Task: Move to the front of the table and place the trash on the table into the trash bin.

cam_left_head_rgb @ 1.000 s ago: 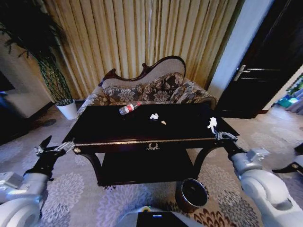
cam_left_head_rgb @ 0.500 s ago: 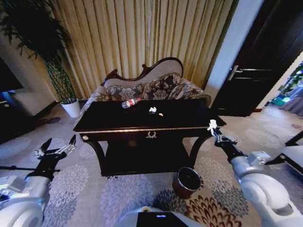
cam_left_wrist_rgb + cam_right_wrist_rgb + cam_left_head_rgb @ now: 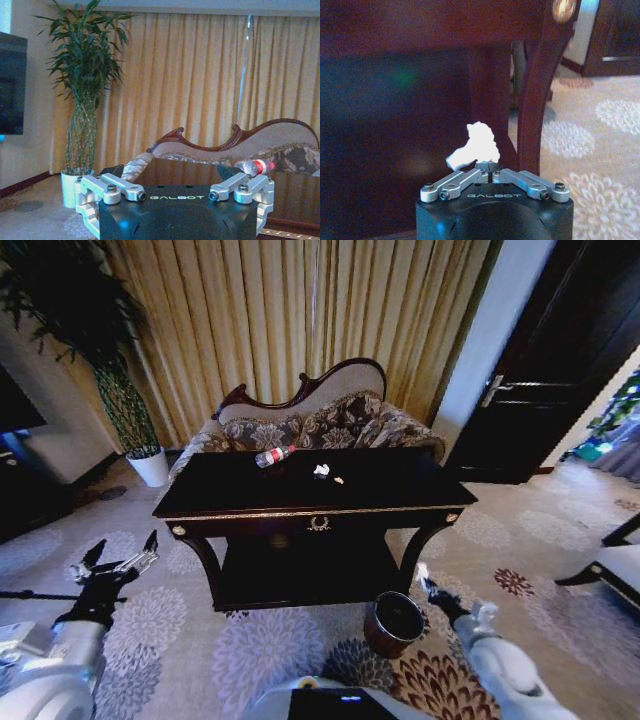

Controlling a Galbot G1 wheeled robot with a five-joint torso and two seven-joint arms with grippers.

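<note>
Left arm (image 3: pixel 45 670) cut off at lower left frame edge. Scraps on the table (image 3: pixel 400 475) too small to identify; trash bin (image 3: pixel 397 624) interior too dark to see.

My right gripper (image 3: pixel 488 169) pinches a white paper scrap (image 3: pixel 474 145) beside the reddish-brown trash bin (image 3: pixel 397 624). On the dark glossy surface (image 3: pixel 400 480): a clear bottle (image 3: pixel 273 456), red label. Grey floral carpet (image 3: pixel 260 650).

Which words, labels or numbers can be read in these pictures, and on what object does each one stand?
"GALBOT": on the black body of the left gripper.
"GALBOT": on the black body of the right gripper.
The red label on the bottle: too small to read.
</note>
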